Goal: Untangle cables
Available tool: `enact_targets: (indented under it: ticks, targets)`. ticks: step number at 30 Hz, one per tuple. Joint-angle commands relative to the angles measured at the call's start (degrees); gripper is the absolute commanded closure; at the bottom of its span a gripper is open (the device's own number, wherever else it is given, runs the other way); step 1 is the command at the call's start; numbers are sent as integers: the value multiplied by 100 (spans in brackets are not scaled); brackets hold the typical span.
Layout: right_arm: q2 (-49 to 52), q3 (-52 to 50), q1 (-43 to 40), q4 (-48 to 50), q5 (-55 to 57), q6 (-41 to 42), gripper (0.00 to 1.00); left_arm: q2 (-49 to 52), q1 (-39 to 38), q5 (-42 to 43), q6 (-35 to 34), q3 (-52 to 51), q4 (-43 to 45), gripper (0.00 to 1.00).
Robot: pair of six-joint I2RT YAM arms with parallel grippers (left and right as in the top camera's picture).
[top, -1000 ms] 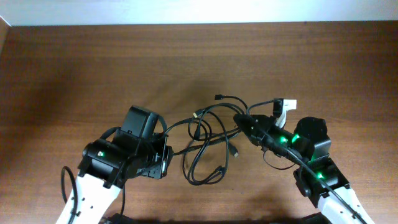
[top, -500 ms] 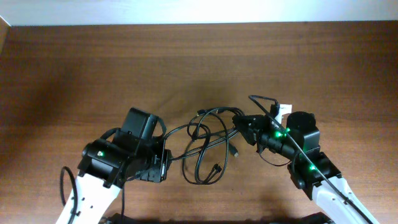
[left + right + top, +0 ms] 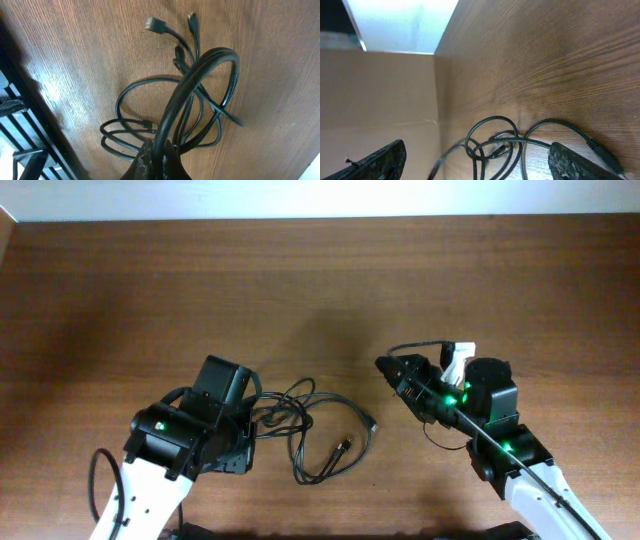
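Note:
The cables (image 3: 300, 402) lie as a loose black tangle on the wooden table between the two arms. One metallic-tipped plug (image 3: 345, 445) points toward the back. My left gripper (image 3: 250, 435) is shut on a cable loop at the tangle's left side. In the left wrist view that gripper (image 3: 159, 160) pinches a cable arching up over the other cables (image 3: 150, 125), and two plug ends (image 3: 152, 23) rest farther out. My right gripper (image 3: 392, 372) stands wide open just right of the tangle, holding nothing. From the right wrist, the cables (image 3: 495, 140) lie ahead between its fingers (image 3: 380, 161).
The bare wooden table (image 3: 320, 290) extends far beyond the arms, to a pale wall edge at the back. A white part (image 3: 458, 352) sits on the right arm. Thicker black wires run along both arms.
My right gripper opened and let go of the cable it held. The tangle dropped and drew left toward my left gripper, now lying flatter on the table.

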Motion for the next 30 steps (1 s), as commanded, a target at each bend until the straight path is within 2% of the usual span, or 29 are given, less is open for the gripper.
enact_targets:
  ticks: [1, 5, 8, 11, 12, 17, 18, 26, 30]
  targets:
    - [20, 61, -11, 2, -264, -807, 11, -7, 35, -345, 763, -15, 284, 100]
    - [20, 63, -11, 262, -688, -1602, 11, -7, 35, -376, 2426, -15, 1062, 100]
    - [20, 63, -11, 750, -1484, -2601, 6, -7, 35, -304, 3613, -15, 1598, 100]
    - [20, 63, -11, 927, -2186, -3497, 1, -7, 35, 245, 4924, -15, 1982, 100]
    - [20, 63, -11, 890, -2415, -3921, 1, -7, 35, 586, 5571, -15, 2179, 100]
    - [20, 63, -11, 841, -2509, -4131, 1, -7, 35, 1572, 7479, -15, 2555, 100]
    - [20, 63, -11, 824, -2509, -4218, 1, -7, 35, 1692, 7678, -15, 2599, 100]
    - [24, 63, -11, 498, -2153, -4249, 2, -9, 37, 1733, 7709, -13, 2673, 100]
    - [26, 63, -11, 216, -1971, -4531, 2, -9, 37, 1759, 7705, -13, 2852, 100]
